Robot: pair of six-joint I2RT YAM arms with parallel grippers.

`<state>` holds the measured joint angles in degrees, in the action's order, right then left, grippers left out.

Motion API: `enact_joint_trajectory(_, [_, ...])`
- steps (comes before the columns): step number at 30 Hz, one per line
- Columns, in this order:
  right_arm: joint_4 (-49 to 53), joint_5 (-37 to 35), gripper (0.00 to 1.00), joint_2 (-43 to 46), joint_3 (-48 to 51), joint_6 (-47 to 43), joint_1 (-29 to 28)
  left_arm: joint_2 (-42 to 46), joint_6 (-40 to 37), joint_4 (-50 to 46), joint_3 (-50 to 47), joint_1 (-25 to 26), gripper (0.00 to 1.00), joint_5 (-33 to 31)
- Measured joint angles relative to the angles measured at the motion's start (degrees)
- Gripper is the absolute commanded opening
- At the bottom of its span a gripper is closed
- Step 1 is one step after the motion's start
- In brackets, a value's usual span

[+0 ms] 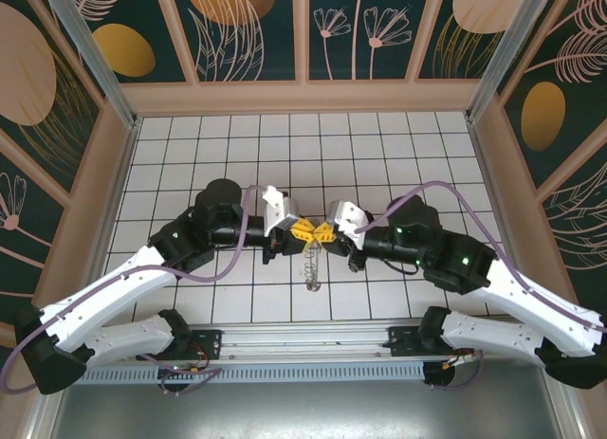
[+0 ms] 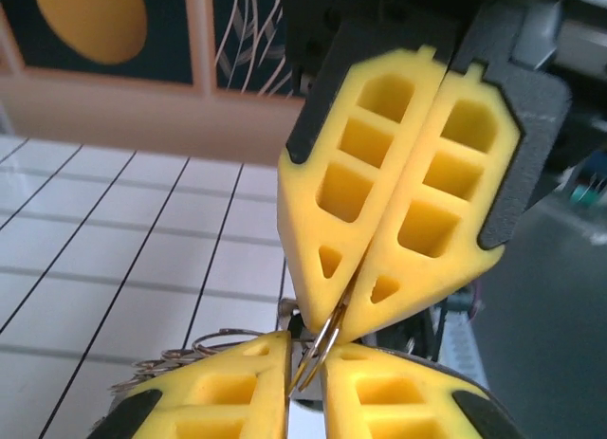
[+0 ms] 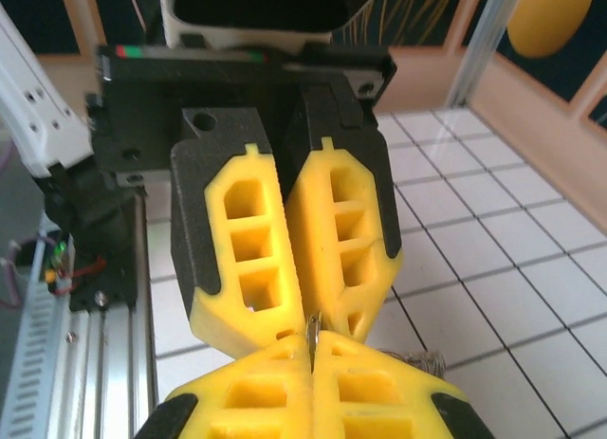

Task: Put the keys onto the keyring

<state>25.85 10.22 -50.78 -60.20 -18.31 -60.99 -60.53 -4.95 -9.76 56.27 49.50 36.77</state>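
- The left gripper (image 1: 305, 231) and the right gripper (image 1: 327, 234) are set tip to tip over the middle of the table (image 1: 237, 145), toward its near edge.
- The keyring (image 1: 311, 266) is hung edge-on from the point where the yellow tips meet. It is extended from there toward the arm bases in the top view.
- Whether the lower end of the keyring is rested on the tiles cannot be told.
- The right gripper is closed, its two fingers pressed together along their whole length.
- In the left wrist view, the thin rim of the keyring is seen pinched at the very tips of the right gripper.
- The left gripper is set narrow, with only a slim slit left between its fingers.
- The same rim is passed down through that slit. Whether the left pads are pressed on it cannot be told.
- A fringe of small metal bits (image 2: 190, 352) on the keyring is seen just beside the left gripper, above the tiles.
- In the right wrist view, more of these bits are seen just beside the right gripper.
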Motion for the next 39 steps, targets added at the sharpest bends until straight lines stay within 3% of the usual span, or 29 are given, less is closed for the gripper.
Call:
enact_joint_trajectory(5, [5.7, -1.4, 0.0, -4.6, -2.1, -1.6, 0.0, -2.2, -4.6, -8.6, 1.4, -0.1, 0.0, -2.6])
enact_joint_trajectory(11, [6.5, -0.7, 0.0, -4.3, -2.1, -2.4, 0.0, -1.8, -5.5, -8.5, 0.8, -0.1, 0.0, -1.6])
enact_joint_trajectory(14, [4.4, 0.4, 0.17, -2.2, -1.4, -2.1, -0.2, 0.0, -4.2, -5.0, -0.3, 0.0, 0.0, 0.0])
enact_joint_trajectory(18, [-1.4, 2.1, 0.25, 2.2, 1.2, -1.0, -0.3, 2.0, -0.9, 0.7, -1.2, 0.3, 0.0, 3.6])
enact_joint_trajectory(30, [-8.6, 7.2, 0.23, 5.4, 3.4, 0.7, -0.6, 4.8, 7.3, 13.9, -5.2, 0.5, 0.0, 9.8])
enact_joint_trajectory(32, [-9.0, 7.5, 0.17, 5.4, 3.6, 0.8, -0.6, 5.0, 8.2, 15.0, -5.9, 0.5, 0.0, 10.0])
enact_joint_trajectory(35, [-9.2, 7.6, 0.0, 5.4, 3.7, 1.3, -0.6, 5.1, 9.2, 16.5, -6.6, 0.3, 0.0, 9.8])
enact_joint_trajectory(39, [-9.0, 6.6, 0.0, 5.2, 3.6, 1.8, -0.6, 5.0, 9.2, 16.5, -6.9, 0.2, 0.0, 9.2])
